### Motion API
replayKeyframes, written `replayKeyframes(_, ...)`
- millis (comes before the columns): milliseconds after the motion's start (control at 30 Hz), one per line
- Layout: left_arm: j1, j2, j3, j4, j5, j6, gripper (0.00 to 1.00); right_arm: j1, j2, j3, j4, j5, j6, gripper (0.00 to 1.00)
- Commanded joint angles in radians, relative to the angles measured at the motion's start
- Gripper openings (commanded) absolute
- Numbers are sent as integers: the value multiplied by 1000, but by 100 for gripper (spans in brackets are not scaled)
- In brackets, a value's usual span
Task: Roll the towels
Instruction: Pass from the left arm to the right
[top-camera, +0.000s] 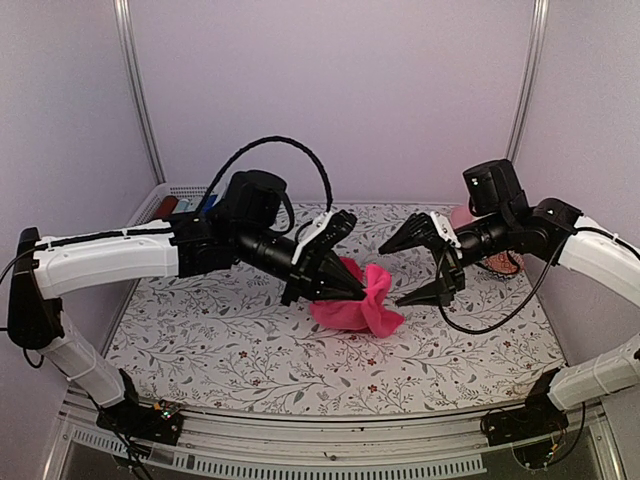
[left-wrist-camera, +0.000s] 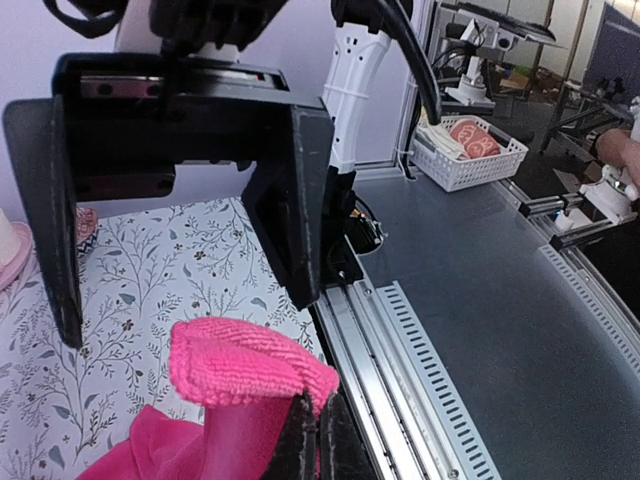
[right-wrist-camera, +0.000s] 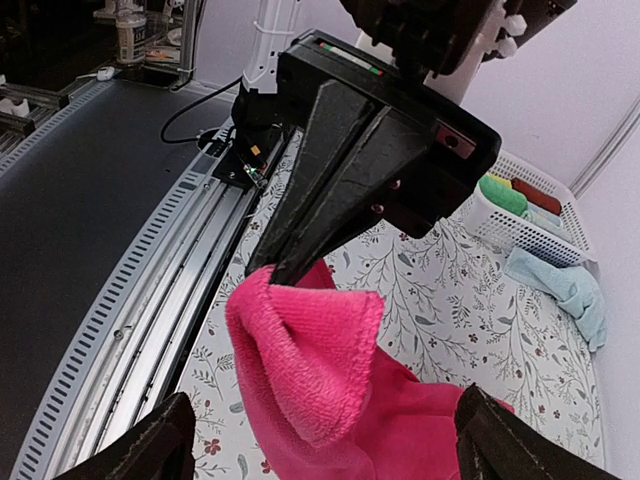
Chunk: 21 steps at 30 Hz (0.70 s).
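No lettering, label, brand or number can be read in any of the three views.

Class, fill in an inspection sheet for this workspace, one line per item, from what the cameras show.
Surface: floral-patterned table.
Job's things: pink towel held up above mid-table; pale blue towel loose beside the white basket.
Clutter: white basket holds green and red rolls.
Hands: left hand shut on the pink towel; right hand open, not touching it.
Cables: black cable loops above left arm; second cable hangs below right arm.
Surroundings: white enclosure walls.
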Motion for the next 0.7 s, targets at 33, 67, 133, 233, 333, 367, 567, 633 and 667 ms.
replayKeyframes(33,-30,6,29,-50,-70,60,0,-8,41,-17,-23,-57,34,88)
replayKeyframes(67,-32,2,26,-49,-91,63,0,-8,46,-21,-27,-61,38,86)
replayKeyframes(133,-36,-2,23,-46,-119,68,0,-8,55,-16,-44,-75,52,83)
replayKeyframes(233,-43,-1,25,-57,-168,81,0,-8,67,11,-102,-115,56,77)
replayKeyframes(333,-60,7,33,-76,-215,103,0,-8,91,24,-142,-142,80,76)
replayKeyframes(367,-68,10,36,-86,-235,111,0,-8,99,57,-148,-142,97,75)
replayKeyframes(567,-108,29,50,-134,-349,166,0,-10,153,105,-180,-146,200,75)
replayKeyframes(633,-117,31,52,-143,-368,176,0,-14,169,120,-196,-155,225,74)
replayKeyframes(667,-120,31,52,-145,-380,181,0,-18,174,126,-216,-166,230,73)
